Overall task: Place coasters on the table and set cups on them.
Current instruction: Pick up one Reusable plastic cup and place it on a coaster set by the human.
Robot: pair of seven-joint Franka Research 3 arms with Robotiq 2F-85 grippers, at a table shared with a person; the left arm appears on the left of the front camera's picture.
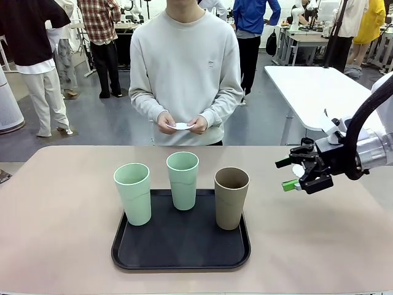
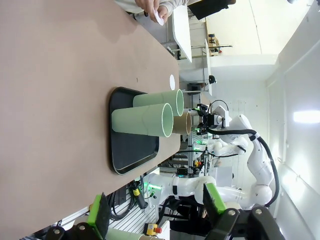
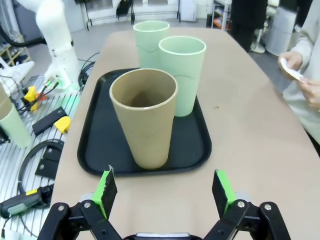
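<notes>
Cups: three counted, all upright on the black tray [image 1: 179,243]. Two are pale mint, the left mint cup [image 1: 132,195] near the tray's left edge and the middle mint cup [image 1: 183,181] toward its far edge. One is the brown cup [image 1: 231,200], at the tray's right side. The three stand apart and none touches another. The brown cup's inside shows bare in the right wrist view; the floors of the mint cups cannot be seen.

Coasters [image 1: 182,126]: white paper held between the person's hands [image 1: 199,123] at the far side, clear of the table [image 1: 61,215], and another white round one lying on the table's right part. The number of sheets cannot be told.

Tray: one, lying flat on the table at its near middle.

Right gripper [image 1: 287,174]: over the table's right part, to the right of the brown cup and well apart from it. Jaws spread, nothing between them.

Left gripper [image 2: 157,207]: jaws spread, nothing between them, well apart from the tray.
</notes>
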